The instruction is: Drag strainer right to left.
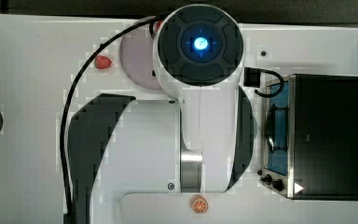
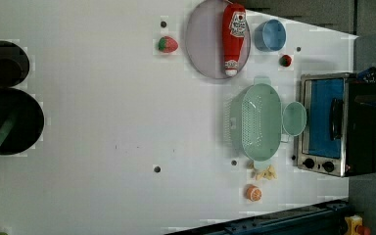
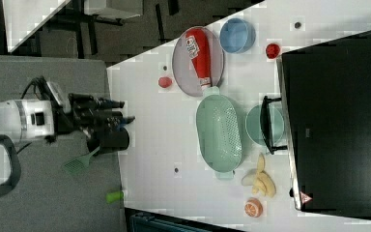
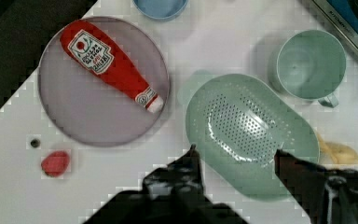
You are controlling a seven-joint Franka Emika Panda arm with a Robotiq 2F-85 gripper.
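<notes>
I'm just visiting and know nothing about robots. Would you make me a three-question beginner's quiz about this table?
1. True or false: the ketchup bottle lies on the round plate.
2. In the left view, what stands between the strainer and the toaster oven?
A. blue bowl
B. green cup
C. strawberry
3. Is the hand open or shut?

Key: 1 true; 2 B; 3 open.

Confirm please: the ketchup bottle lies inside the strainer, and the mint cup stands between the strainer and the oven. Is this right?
Not quite. The ketchup bottle lies on the grey plate, not inside the strainer, whose bowl holds nothing, as the left view shows. The rest holds: the mint cup stands between the strainer and the oven.
</notes>
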